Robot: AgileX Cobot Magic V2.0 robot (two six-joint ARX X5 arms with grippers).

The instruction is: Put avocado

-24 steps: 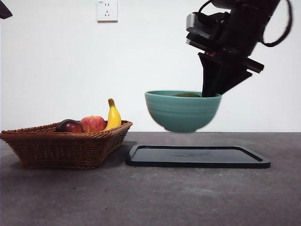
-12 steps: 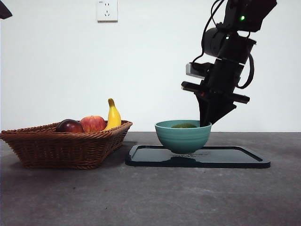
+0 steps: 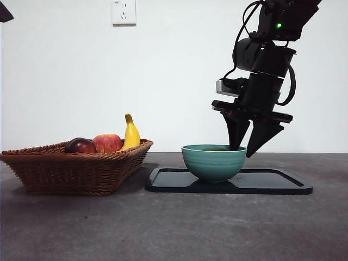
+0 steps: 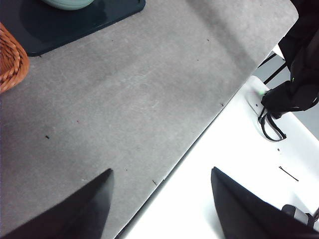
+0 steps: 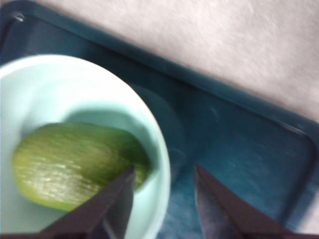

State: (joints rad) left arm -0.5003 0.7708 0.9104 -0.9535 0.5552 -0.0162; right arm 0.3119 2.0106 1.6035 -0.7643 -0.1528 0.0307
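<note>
The avocado point(image 5: 70, 167) is green and oval and lies inside a teal bowl point(image 3: 213, 162); from the front only its top point(image 3: 216, 148) peeks over the rim. The bowl stands on a dark tray point(image 3: 272, 185). My right gripper point(image 3: 242, 151) is open at the bowl's right rim, one jaw inside the bowl beside the avocado and the other outside over the tray point(image 5: 239, 144). In the right wrist view the rim point(image 5: 158, 149) passes between the jaws of that gripper point(image 5: 163, 172). My left gripper point(image 4: 160, 172) is open and holds nothing, high over the table's edge.
A wicker basket point(image 3: 76, 168) stands left of the tray and holds a dark maroon fruit point(image 3: 80, 145), a red apple point(image 3: 107, 142) and a banana point(image 3: 131, 134). A wall socket point(image 3: 123, 11) is high on the back wall.
The bowl with the avocado came down from the air and now rests on the tray. The right gripper's jaws have opened and let go of the rim.
</note>
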